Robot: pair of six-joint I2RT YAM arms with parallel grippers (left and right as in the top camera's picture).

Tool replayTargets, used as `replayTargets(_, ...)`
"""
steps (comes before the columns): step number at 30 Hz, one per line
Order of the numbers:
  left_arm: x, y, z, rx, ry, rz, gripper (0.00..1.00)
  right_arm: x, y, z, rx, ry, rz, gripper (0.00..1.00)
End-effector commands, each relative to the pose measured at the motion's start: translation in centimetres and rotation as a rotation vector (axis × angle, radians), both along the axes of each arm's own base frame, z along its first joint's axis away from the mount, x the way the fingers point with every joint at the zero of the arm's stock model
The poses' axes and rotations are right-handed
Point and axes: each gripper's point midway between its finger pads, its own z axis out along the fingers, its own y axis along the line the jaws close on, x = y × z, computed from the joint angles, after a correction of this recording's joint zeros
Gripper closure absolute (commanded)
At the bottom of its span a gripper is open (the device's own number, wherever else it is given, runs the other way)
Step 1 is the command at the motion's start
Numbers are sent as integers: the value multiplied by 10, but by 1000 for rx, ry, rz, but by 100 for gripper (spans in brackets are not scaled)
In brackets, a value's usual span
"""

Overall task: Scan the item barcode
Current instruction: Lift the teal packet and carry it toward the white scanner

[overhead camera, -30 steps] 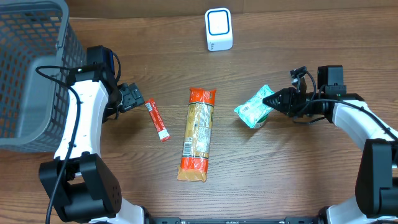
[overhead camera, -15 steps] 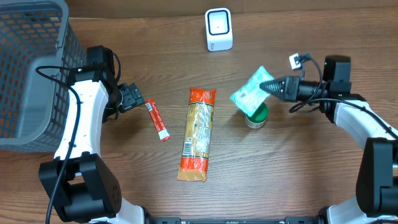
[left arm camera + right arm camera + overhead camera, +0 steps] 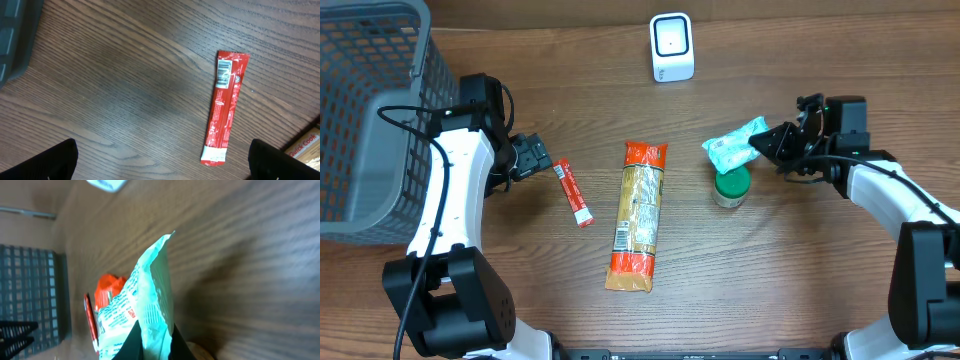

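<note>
Right gripper point(image 3: 763, 150): jaws pinching the green packet point(image 3: 732, 150) — lifted over the tabletop's point(image 3: 800, 290) right half, we judge, to face the far-edge scanner point(image 3: 671, 47).
Left gripper point(image 3: 538, 162): jaws wide, empty, beside the red sachet point(image 3: 573, 192).

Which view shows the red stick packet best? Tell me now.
Left wrist: the red stick packet lies whole and close, its barcode facing the camera. Overhead shows it whole but small; right wrist catches only a thin red sliver.

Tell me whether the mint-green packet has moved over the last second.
Yes. The mint-green packet, pinched by the right gripper, has shifted up-frame toward the white scanner, uncovering the green-lidded jar.
</note>
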Motion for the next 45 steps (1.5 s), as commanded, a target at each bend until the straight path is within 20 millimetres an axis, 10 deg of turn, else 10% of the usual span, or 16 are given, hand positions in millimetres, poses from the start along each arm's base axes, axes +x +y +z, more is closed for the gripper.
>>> replayTargets(1, 3, 2, 7, 10, -20, -6, 0, -11, 12, -14, -26, 61, 26, 96)
replayTargets(16, 3, 2, 7, 10, -20, -6, 0, -56, 36, -26, -5, 231, 124, 96)
replayTargets(24, 3, 2, 7, 10, -20, -6, 0, -36, 56, 53, 89, -57, 285, 96)
replayTargets(31, 3, 2, 7, 10, -20, -6, 0, -72, 92, 140, 316, -418, 680, 96)
replayTargets(45, 3, 2, 7, 10, -20, -6, 0, -66, 106, 139, 191, -408, 667, 97)
